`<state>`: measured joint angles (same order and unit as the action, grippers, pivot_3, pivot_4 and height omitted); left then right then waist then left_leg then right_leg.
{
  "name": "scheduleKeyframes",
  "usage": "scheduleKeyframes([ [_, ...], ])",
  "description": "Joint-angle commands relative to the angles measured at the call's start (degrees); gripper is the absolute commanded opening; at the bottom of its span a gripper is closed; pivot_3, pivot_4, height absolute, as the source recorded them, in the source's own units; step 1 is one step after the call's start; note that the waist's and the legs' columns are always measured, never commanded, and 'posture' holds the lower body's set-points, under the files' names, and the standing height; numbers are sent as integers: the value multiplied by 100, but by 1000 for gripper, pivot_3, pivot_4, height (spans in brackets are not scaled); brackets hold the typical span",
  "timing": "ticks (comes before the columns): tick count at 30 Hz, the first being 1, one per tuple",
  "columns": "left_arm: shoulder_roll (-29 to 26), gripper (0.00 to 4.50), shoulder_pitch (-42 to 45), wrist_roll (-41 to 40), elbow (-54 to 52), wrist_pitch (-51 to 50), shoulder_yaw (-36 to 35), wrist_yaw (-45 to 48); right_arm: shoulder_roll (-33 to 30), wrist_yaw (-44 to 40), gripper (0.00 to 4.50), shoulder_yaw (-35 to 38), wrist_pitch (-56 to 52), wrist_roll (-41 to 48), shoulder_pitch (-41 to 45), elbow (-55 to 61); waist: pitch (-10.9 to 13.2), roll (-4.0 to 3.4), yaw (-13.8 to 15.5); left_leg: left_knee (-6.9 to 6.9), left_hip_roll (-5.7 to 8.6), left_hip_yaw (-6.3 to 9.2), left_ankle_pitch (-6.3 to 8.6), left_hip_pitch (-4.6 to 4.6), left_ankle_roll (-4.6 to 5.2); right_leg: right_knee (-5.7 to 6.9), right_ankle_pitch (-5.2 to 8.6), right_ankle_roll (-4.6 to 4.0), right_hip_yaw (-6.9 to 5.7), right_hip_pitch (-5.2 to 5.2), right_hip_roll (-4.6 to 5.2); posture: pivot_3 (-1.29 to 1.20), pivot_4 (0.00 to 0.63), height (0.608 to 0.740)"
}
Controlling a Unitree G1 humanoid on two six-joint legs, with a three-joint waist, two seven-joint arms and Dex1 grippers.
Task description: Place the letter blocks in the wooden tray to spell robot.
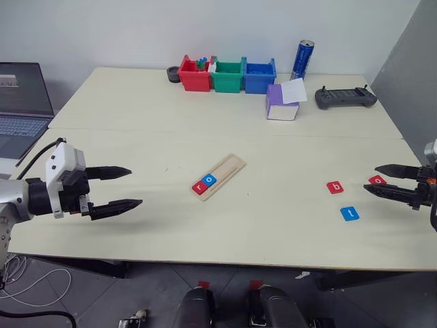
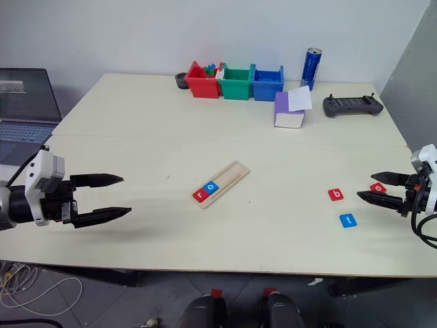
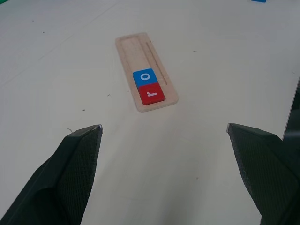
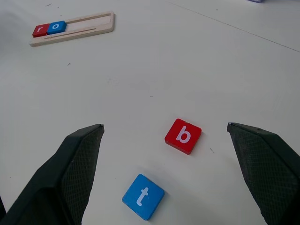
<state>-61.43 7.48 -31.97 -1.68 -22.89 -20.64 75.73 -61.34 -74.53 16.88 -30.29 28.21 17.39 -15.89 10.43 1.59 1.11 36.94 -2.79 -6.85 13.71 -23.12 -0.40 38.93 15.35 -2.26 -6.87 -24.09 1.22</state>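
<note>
Pale wooden tray (image 1: 220,176) held r and o at mid-table. Both grippers, left (image 1: 116,187) and right (image 1: 383,180), hung spread and empty. Red b block (image 4: 183,136) lay flat; fingers could skid it away.

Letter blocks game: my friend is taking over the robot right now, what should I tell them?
Left hand: open, holding nothing, hovering above the table's left side.
Right hand: open, holding nothing, hovering at the table's right edge, close to the loose blocks.
Wooden tray: mid-table, lying at an angle. Red r and blue o already sit side by side at its near end; the other places in it have no blocks yet.
Loose on the table at the right: red b, blue t, and another red block partly hidden by the right hand, letter o.
Left to do: b, second o, then t go into the tray.
</note>
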Motion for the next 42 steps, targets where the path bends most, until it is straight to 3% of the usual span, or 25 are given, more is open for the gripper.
scheduleKeyframes([
  [1, -46, 4500, 146, 68, -13, 194, -98, -37, -145, -4, 4481, 142, 50, 8, 37, 189, 0, 0, 0, 0, 0, 0, 0, 0, 0, 0, 0, 0, 0, 0, 0, 0, 150, 740],
  [8, 201, 4500, 135, 317, -23, 338, 196, -255, -129, 22, 4481, 107, -6, 19, -7, 397, -1, -2, -2, 0, 0, -1, 0, 2, 0, 1, 0, 0, 2, 1, 0, 0, 150, 740],
  [11, 614, 4500, 54, 430, -291, 379, 467, -587, -17, 68, 4481, -85, -134, 68, -30, 849, -3, -6, -2, 1, 1, -3, 0, 4, 0, 2, 0, 0, 5, 4, 1, 0, 150, 740],
  [15, 1678, 4500, 177, 540, -633, 487, 768, -1571, 384, 322, 4481, -461, -376, 236, 69, 1776, -6, 1, -6, 2, -1, -2, 0, 8, 0, 5, -1, 1, 7, 7, 0, 0, 150, 740],
  [18, 2047, 4500, 41, 769, -975, 451, 1073, -1955, 750, 620, 4481, -772, -613, 312, 152, 2426, -6, 3, -10, 5, -1, -1, 0, 8, 0, 8, -1, 2, 7, 9, 0, 0, 150, 740],
  [28, 2622, 4500, 52, 1596, -657, 1065, 1741, -2712, 1561, 1616, 4481, -1766, -1248, 211, 490, 3514, -8, 7, 1, 7, 1, 0, 0, 8, 1, 7, -2, 2, 7, 11, 0, 0, 150, 740],
  [42, 2989, 4500, 802, 1873, 551, 1420, 2180, -2558, 1770, 1897, 4481, -1990, -1405, 310, 364, 3914, -10, 10, 6, 7, 2, 1, 0, 7, 1, 6, -2, 2, 3, 12, 0, 0, 150, 740],
])
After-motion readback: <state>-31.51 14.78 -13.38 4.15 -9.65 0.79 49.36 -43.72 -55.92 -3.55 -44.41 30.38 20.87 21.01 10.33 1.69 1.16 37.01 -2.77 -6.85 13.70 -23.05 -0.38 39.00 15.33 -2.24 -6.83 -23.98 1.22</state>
